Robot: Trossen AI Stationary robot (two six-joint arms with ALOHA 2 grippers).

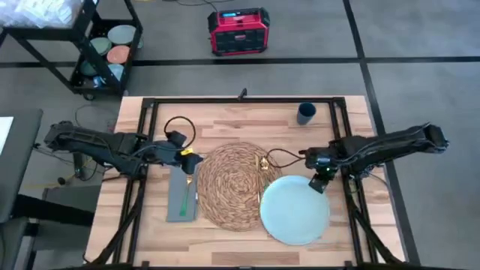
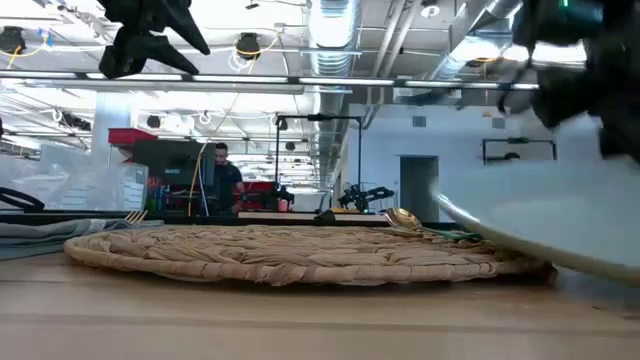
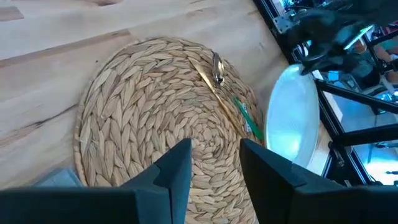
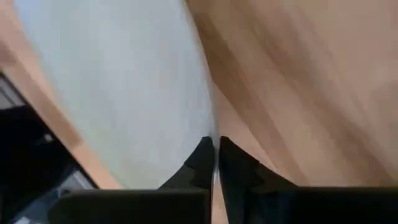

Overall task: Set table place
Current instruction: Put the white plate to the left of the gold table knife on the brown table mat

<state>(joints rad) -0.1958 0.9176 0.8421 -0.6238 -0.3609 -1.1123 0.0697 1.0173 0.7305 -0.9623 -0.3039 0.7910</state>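
A round woven placemat (image 1: pixel 234 187) lies in the middle of the table. The pale blue-green plate (image 1: pixel 295 212) sits at its right, overlapping the mat's edge, and my right gripper (image 1: pixel 321 180) is shut on its rim. A gold spoon with a green handle (image 3: pixel 227 93) lies on the mat's right part. A grey napkin (image 1: pixel 182 196) with green-handled cutlery on it lies left of the mat. My left gripper (image 3: pixel 214 168) hovers open above the mat's left side, holding nothing. A dark teal cup (image 1: pixel 306 113) stands at the far edge. My right gripper pinches the plate's rim (image 4: pixel 208 127) between its two fingers, on the plate's far right side. The fingers come slanting down from the table's right. In the low view the plate (image 2: pixel 545 225) is tilted, its left edge raised above the mat.
Black rails (image 1: pixel 247 100) frame the work area along the far edge and both sides. Off the table, a black cart (image 1: pixel 105 52) with bowls stands at the far left and a red box (image 1: pixel 238 31) sits on the floor. A person (image 2: pixel 222 175) stands far behind the table.
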